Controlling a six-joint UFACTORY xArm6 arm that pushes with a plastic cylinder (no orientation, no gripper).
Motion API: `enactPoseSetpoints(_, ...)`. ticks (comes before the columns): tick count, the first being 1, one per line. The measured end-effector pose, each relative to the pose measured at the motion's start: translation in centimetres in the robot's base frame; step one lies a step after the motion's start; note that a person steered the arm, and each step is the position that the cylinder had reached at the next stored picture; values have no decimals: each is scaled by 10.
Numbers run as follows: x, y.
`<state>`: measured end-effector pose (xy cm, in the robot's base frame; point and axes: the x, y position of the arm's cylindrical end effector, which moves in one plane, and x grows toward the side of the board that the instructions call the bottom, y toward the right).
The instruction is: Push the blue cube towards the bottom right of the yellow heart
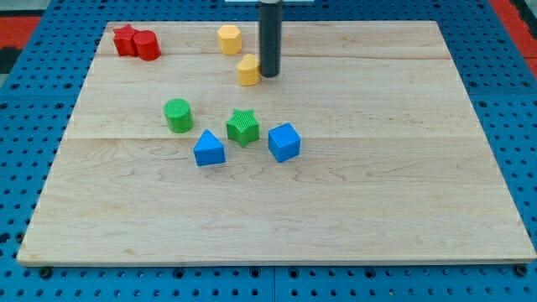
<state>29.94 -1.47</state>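
Right now the blue cube (284, 142) sits a little below the middle of the wooden board (403, 184), resting on one face and turned slightly so a corner faces the view's bottom. Just to its left, close but not touching as far as I can tell, is a green star (242, 127), and further left and a touch lower is a blue block with a peaked, wedge-like top (209, 148). Up and to the left of that one stands a green cylinder (178, 115), apart from the others.

The yellow heart (248, 70) lies well above the cube, toward the view's top, slightly left of the cube's line. The cube is thus down and to the right of the heart, but well apart from it.

The arm carries no claw at all, only a dark upright rod, so nothing is grasped or clenched. The rod comes down from the view's top edge, and its tip (269, 75) rests on the board right against the heart's right side; whether it actually touches I cannot tell. The tip is far from the blue cube.

Above and left of the heart sits a yellow block with flat sides, maybe a hexagon (229, 39). In the board's top left corner a red star (125, 40) and a red cylinder (148, 45) stand pressed together.

Around the board is a blue pegboard table (33, 126).
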Motion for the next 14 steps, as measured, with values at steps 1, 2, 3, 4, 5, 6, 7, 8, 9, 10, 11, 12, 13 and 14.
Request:
enactPoseSetpoints(1, -37, -6)
enactPoseSetpoints(2, -38, -41)
enactPoseSetpoints(3, 1, -43)
enactPoseSetpoints(4, 33, -25)
enactPoseSetpoints(5, 40, -12)
enactPoseSetpoints(6, 11, -21)
enactPoseSetpoints(7, 25, 4)
enactPoseSetpoints(8, 50, 27)
enactPoseSetpoints(9, 31, 5)
enactPoseSetpoints(10, -22, 6)
enactPoseSetpoints(11, -83, 24)
enactPoseSetpoints(12, -107, -6)
enactPoseSetpoints(13, -73, -50)
enactPoseSetpoints(14, -58, -70)
